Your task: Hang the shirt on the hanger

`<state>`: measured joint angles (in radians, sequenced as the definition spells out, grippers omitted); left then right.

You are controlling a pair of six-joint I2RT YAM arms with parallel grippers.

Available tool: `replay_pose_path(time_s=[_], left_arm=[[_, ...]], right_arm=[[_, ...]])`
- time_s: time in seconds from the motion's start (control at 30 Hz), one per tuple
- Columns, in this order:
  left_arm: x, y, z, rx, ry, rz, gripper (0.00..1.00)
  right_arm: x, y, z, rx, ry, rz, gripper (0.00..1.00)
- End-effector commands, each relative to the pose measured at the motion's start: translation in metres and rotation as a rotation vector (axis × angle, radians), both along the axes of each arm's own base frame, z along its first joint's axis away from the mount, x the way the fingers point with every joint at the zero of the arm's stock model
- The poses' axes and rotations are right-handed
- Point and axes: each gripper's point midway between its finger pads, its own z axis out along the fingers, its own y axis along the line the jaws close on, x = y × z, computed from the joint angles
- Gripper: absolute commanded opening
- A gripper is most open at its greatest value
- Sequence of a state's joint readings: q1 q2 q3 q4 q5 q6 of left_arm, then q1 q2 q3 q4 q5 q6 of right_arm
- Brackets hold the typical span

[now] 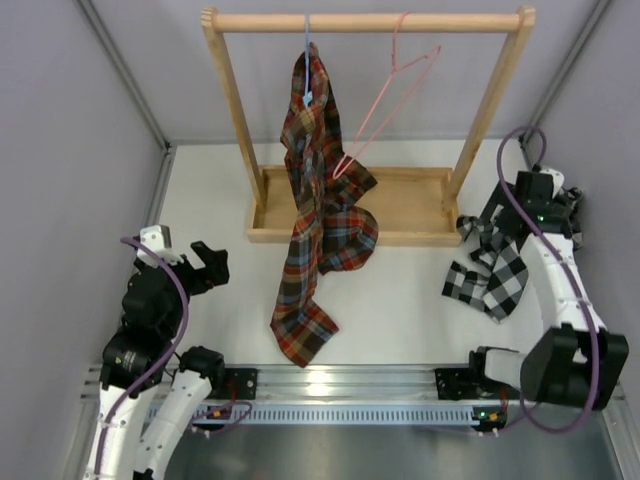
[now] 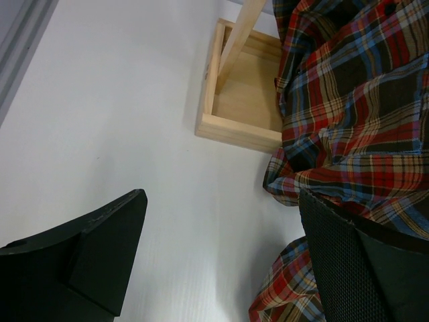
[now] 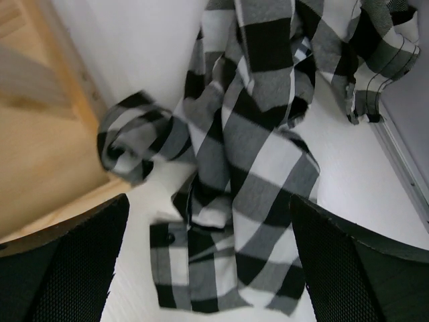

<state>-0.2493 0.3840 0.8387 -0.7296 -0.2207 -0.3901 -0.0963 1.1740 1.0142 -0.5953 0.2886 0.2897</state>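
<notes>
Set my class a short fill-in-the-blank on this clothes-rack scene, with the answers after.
The thin pink wire hanger on the wooden rail carries ____ shirt.
The black-and-white check fabric shirt lies on the ____ side of the white table.
The red tartan fabric shirt hangs from the light blue hanger, ____ of the pink one.
Missing words: no; right; left.

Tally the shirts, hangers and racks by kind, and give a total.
Shirts: 2 (black-and-white check shirt, red tartan shirt)
Hangers: 2 (pink hanger, light blue hanger)
Racks: 1 (wooden rack)
Total: 5
</notes>
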Motion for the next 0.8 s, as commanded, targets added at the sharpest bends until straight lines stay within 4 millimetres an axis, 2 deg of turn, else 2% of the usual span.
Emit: replay_pose_path(time_s=[0.0,0.13,0.17,0.23,0.27,0.33,0.37,0.43,0.47,0.5,0.53,0.57,0.6,0.63,0.67,0.7,0.73,0.77], left_arm=[[0.002,-0.005,0.014,-0.025,-0.071,-0.019,0.98],[0.001,-0.007,0.014,-0.029,-0.075,-0.029,0.98],[0.001,-0.007,0.014,-0.029,-0.075,-0.029,0.98],[0.001,-0.007,0.014,-0.029,-0.077,-0.028,0.98],[0.001,-0.007,0.014,-0.029,-0.077,-0.032,0.98],[0.0,-0.007,0.016,-0.027,-0.081,-0.032,0.98],[-0.001,-0.007,0.016,-0.029,-0.083,-0.033,0.98],[-0.001,-0.007,0.019,-0.03,-0.093,-0.036,0.98],[-0.001,-0.008,0.02,-0.026,-0.096,-0.044,0.98],[-0.003,-0.015,0.023,-0.03,-0.103,-0.087,0.98],[-0.004,-0.021,0.026,-0.031,-0.114,-0.124,0.98],[-0.005,-0.028,0.032,-0.028,-0.137,-0.167,0.98],[-0.006,-0.035,0.036,-0.033,-0.15,-0.211,0.98],[-0.013,-0.053,0.042,-0.049,-0.164,-0.321,0.98],[-0.013,-0.061,0.048,-0.054,-0.176,-0.371,0.98],[-0.016,-0.071,0.052,-0.063,-0.183,-0.428,0.98],[-0.027,-0.088,0.063,-0.081,-0.195,-0.544,0.98],[-0.031,-0.096,0.068,-0.089,-0.2,-0.601,0.98]], right_arm=[[0.041,-0.028,-0.002,0.05,-0.103,-0.089,0.99],[0.063,-0.043,-0.046,0.105,-0.034,-0.115,0.99],[0.064,-0.044,-0.073,0.124,0.04,-0.121,0.98],[0.067,-0.045,-0.09,0.147,0.081,-0.129,0.9],[0.061,-0.044,-0.109,0.156,0.126,-0.144,0.76],[0.053,-0.044,-0.117,0.163,0.136,-0.176,0.55],[0.044,-0.038,-0.119,0.171,0.13,-0.17,0.32],[0.041,-0.027,-0.107,0.174,0.063,-0.155,0.1],[0.031,-0.02,-0.091,0.168,0.007,-0.146,0.0],[0.026,-0.012,-0.078,0.171,-0.036,-0.136,0.0],[0.021,0.003,-0.069,0.186,-0.069,-0.102,0.0],[0.008,0.012,-0.044,0.188,-0.153,-0.084,0.0],[0.0,0.02,-0.03,0.203,-0.2,-0.065,0.0],[-0.012,0.034,-0.023,0.246,-0.216,-0.027,0.0],[-0.025,0.041,0.007,0.262,-0.321,0.004,0.0],[-0.033,0.048,0.021,0.281,-0.362,0.04,0.0],[-0.04,0.061,0.033,0.318,-0.389,0.102,0.0],[-0.056,0.072,0.052,0.341,-0.411,0.154,0.0]])
